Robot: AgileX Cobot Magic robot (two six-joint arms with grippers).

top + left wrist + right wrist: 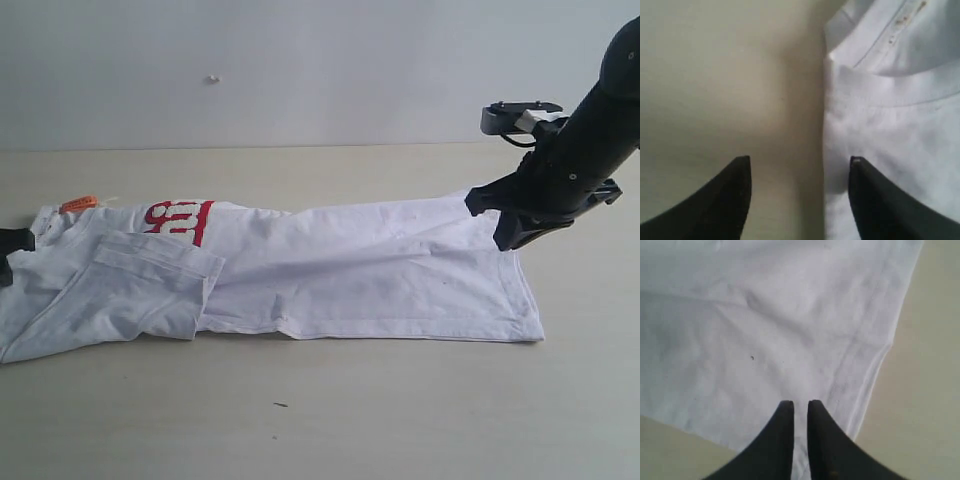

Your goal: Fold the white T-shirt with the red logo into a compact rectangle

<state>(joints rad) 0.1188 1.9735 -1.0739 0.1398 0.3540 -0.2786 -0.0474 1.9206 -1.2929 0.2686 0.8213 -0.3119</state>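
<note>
The white T-shirt (350,270) lies on the table as a long strip, folded lengthwise, with a sleeve flap on top at the left. Part of the red logo (180,220) shows near the collar end, beside an orange neck tag (78,204). My left gripper (8,253) is at the collar end, open (800,162): one finger stands over the shirt (890,125), the other over bare table, and neither grips anything. My right gripper (487,222) hovers over the hem end. Its jaws (800,404) stand a narrow slit apart above the flat cloth (765,330).
The beige table (350,400) runs on all sides of the shirt, and a pale wall stands behind it. A small dark speck (280,404) lies on the table in front. The right arm's black body (590,130) rises at the upper right.
</note>
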